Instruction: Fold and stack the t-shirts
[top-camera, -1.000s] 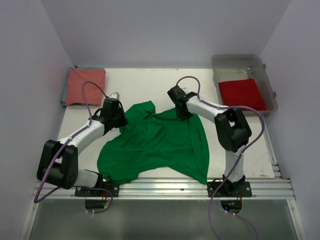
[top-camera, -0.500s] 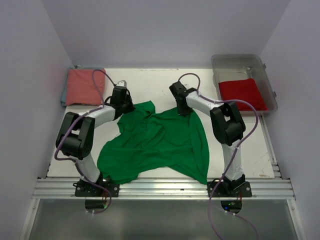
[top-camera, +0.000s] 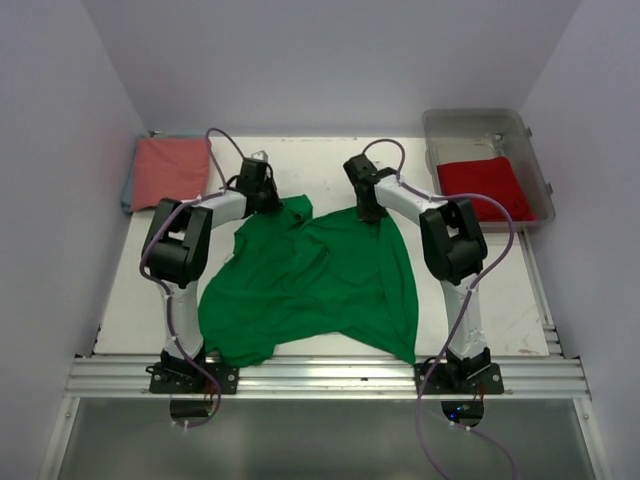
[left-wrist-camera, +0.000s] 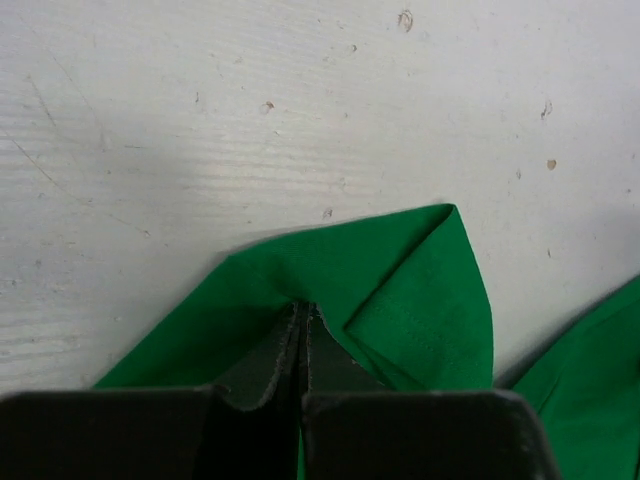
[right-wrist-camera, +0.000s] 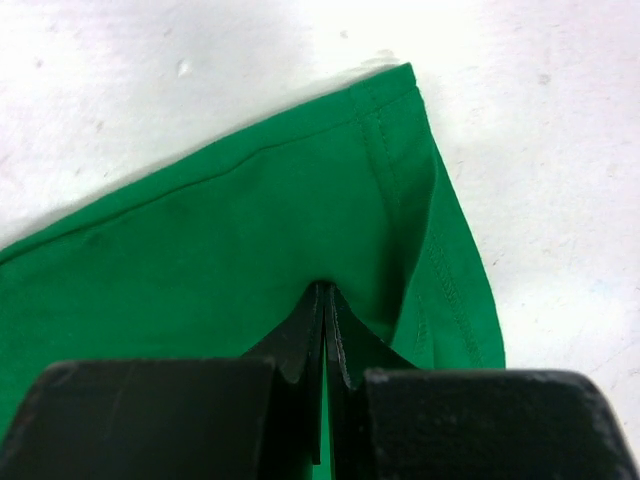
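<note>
A bright green t-shirt (top-camera: 310, 285) lies spread and rumpled in the middle of the white table. My left gripper (top-camera: 268, 199) is shut on its far left edge; the left wrist view shows the cloth (left-wrist-camera: 400, 290) pinched between the closed jaws. My right gripper (top-camera: 371, 211) is shut on its far right edge; the right wrist view shows a hemmed edge (right-wrist-camera: 400, 200) pinched in the jaws. A folded salmon-pink t-shirt (top-camera: 171, 172) lies at the far left corner. A red t-shirt (top-camera: 485, 187) lies in a bin.
A clear plastic bin (top-camera: 530, 150) holding the red shirt stands at the far right. White walls enclose the table on three sides. A metal rail (top-camera: 320, 375) runs along the near edge by the arm bases.
Both grippers moved toward the far side of the table, pulling the green shirt's far edge with them. The left arm moved the most, from the left middle up and rightward.
</note>
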